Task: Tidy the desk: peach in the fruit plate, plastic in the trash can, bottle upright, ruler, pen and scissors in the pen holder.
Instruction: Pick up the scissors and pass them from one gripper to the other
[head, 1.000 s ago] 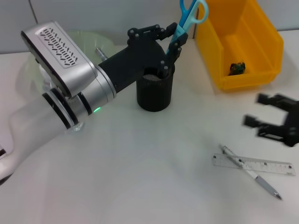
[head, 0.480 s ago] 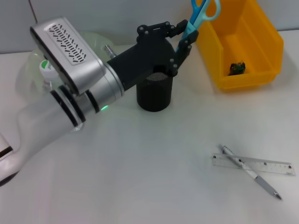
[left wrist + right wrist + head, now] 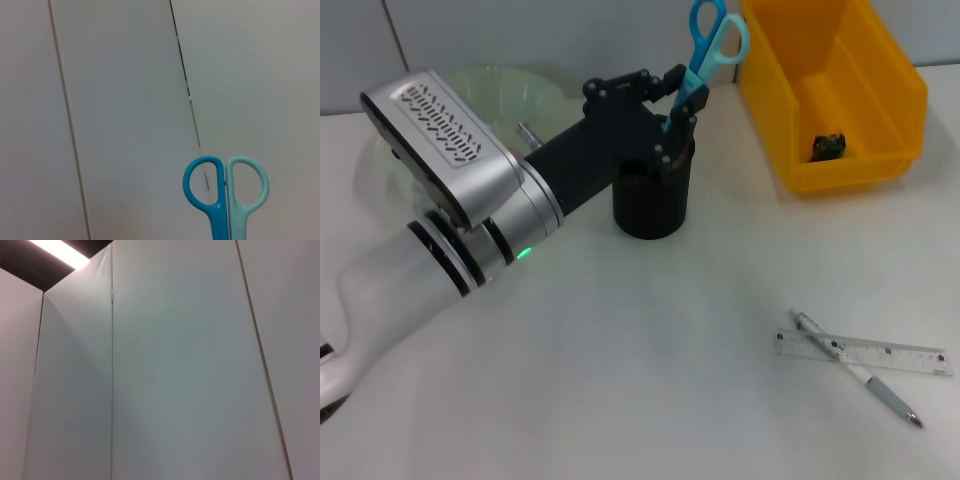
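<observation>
Left pincer (image 3: pixel 678 108) grips the scissors (image 3: pixel 705 48), blades still above the holder (image 3: pixel 650 205). Ruler (image 3: pixel 865 352) and pen (image 3: pixel 855 368) lie well apart from it, unplaced. Right pincer not visible.

A white tabletop (image 3: pixel 650 350) meets pale grey wall panels (image 3: pixel 175 390) split by thin vertical seams; a ceiling light strip (image 3: pixel 62 252) glows overhead.

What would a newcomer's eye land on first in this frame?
The big silver and black left arm reaching across the desk, its tool shut on the blue scissors, handles up, right over the black mesh pen holder. Next, the bright yellow bin at the far right, then the ruler and pen lying crossed near the front.
</observation>
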